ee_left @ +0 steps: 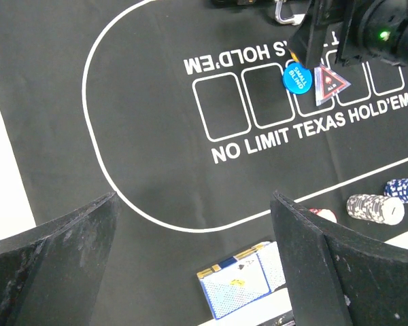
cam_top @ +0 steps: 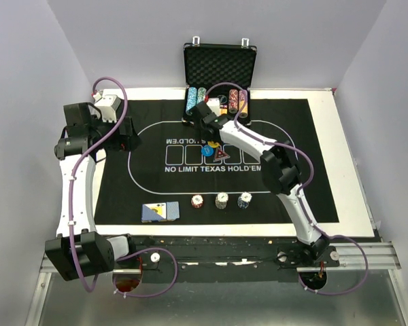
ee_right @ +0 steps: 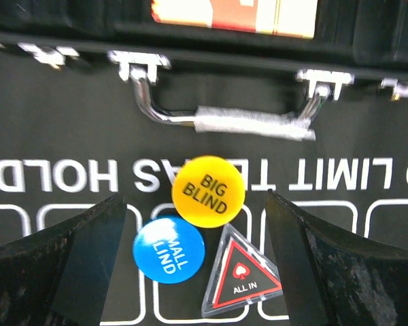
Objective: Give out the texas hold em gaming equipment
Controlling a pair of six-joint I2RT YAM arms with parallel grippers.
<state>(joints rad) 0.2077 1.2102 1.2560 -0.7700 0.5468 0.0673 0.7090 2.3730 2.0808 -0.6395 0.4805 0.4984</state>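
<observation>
Pale lilac walls (cam_top: 27, 68), white tabletop (cam_top: 348, 156)

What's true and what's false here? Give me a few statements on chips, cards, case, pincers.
1. Three chip stacks stand at the mat's near edge. True.
2. The cards lie right of the stacks. False: left of them.
3. The right pincer grips the yellow button. False: its jaws stand open either side of it.
4. The case is open. True.
5. The left pincer holds a chip. False: open, empty.
</observation>
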